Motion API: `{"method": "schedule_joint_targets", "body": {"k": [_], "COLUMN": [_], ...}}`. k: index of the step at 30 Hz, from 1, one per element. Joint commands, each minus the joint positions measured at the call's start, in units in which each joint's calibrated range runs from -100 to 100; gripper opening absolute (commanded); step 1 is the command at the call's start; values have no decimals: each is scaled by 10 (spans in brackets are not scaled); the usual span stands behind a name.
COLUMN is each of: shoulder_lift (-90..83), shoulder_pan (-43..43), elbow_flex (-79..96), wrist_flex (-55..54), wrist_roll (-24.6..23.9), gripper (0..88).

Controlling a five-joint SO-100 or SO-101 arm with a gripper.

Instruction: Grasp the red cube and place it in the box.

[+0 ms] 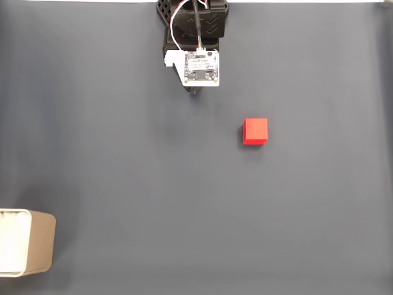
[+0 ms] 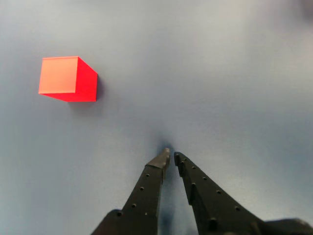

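No text can be read. In the fixed view, the white circuit board on the arm at 12 o'clock carries fine print, too small to make out. The cube and box bear no markings.

The fixed view's left edge cuts off the box, and its top edge the arm.

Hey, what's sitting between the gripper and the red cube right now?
Nothing: in the wrist view only bare grey table separates the gripper from the red cube.
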Motion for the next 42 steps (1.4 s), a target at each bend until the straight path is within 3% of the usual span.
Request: {"method": "schedule_joint_targets", "body": {"k": [1, 35, 42], "shoulder_lift": [1, 0, 1], "shoulder_pan": [6, 6, 6], "elbow_flex": [5, 5, -7], "wrist_flex": [13, 12, -74], "wrist_roll": [2, 7, 9], "gripper": [0, 0, 0]}}
